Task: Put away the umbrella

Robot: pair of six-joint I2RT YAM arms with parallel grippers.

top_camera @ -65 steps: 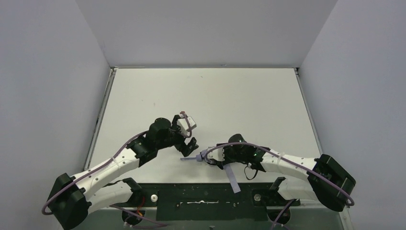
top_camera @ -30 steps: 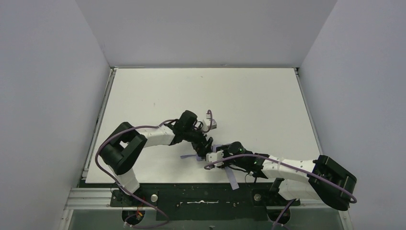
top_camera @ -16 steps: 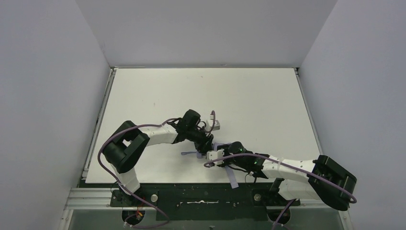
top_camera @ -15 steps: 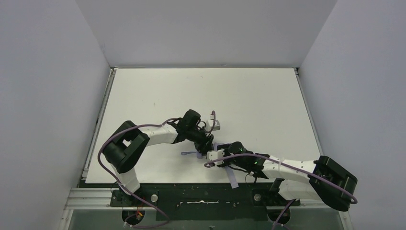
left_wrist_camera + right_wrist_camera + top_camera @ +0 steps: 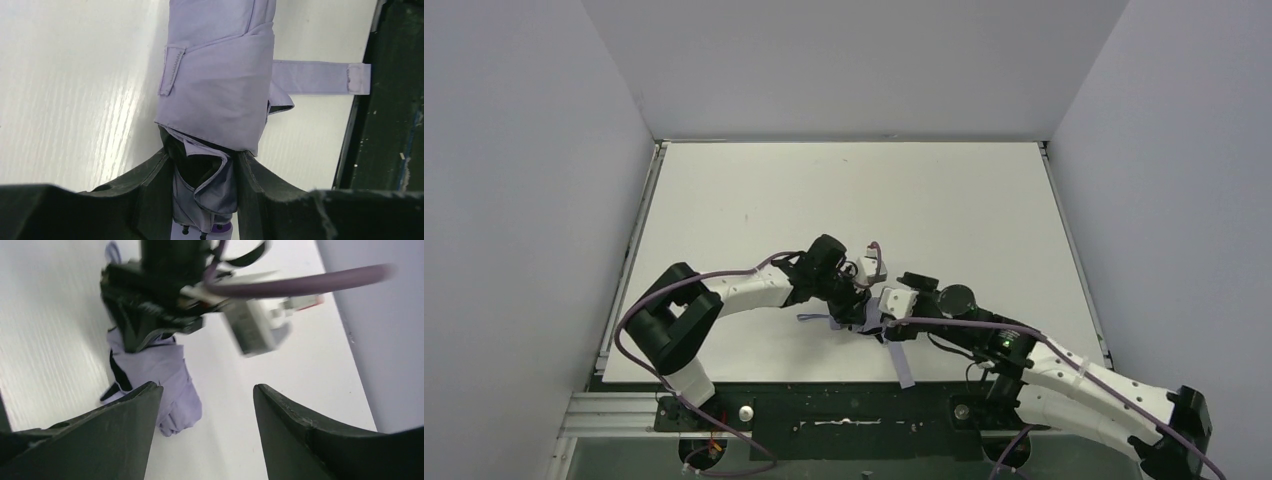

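The umbrella (image 5: 871, 322) is a folded bundle of pale lavender fabric lying on the white table near its front edge. Up close in the left wrist view, the umbrella (image 5: 220, 90) runs away from the camera. My left gripper (image 5: 202, 175) is shut on its crumpled near end, with a dark finger pressed against each side. A lavender strap (image 5: 320, 77) sticks out sideways toward the black rail. My right gripper (image 5: 207, 386) stands open just beside the umbrella's (image 5: 167, 385) other end. Bare table and part of the umbrella show between its fingers.
The white table (image 5: 854, 200) stretches back to grey walls on three sides. A black mounting rail (image 5: 844, 410) runs along the near edge, and the umbrella's long strap (image 5: 904, 368) reaches to its edge. Both arms meet closely at the umbrella.
My left gripper has closed on the umbrella's end. My right gripper has opened, let go of the umbrella and drawn back, and its arm has swung lower right.
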